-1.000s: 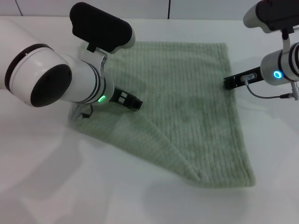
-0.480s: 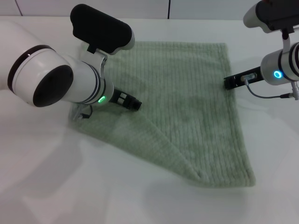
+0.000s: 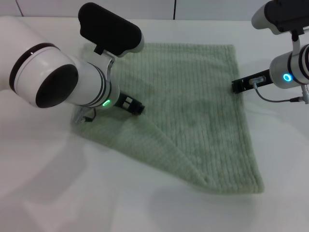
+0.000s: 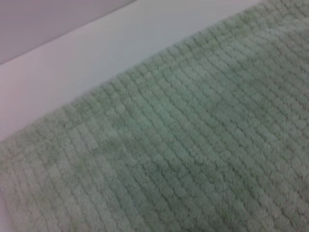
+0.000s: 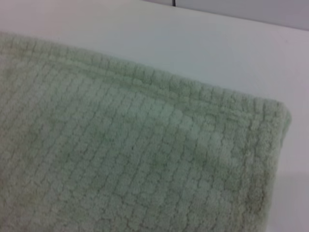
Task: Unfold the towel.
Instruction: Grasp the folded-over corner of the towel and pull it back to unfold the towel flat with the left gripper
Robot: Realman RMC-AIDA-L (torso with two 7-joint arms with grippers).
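Observation:
The pale sage-green towel [image 3: 193, 101] lies on the white table [image 3: 72, 193], with a diagonal crease running from its left middle to its near corner. My left gripper [image 3: 136, 106] is low over the towel's left part, next to the start of that crease. My right gripper [image 3: 236, 86] is at the towel's right hemmed edge, close to the cloth. The left wrist view shows ribbed cloth [image 4: 193, 145] and a hemmed edge with table beyond. The right wrist view shows a towel corner [image 5: 120, 164] with its hem.
My large white left arm [image 3: 53, 82] hides part of the towel's left edge. A grey cable [image 3: 275, 99] hangs from my right wrist beside the towel's right edge. Bare table surface lies on every side of the towel, and a wall rises behind it.
My left arm has shifted slightly to the right and back over the towel. The towel and my right arm have not visibly moved.

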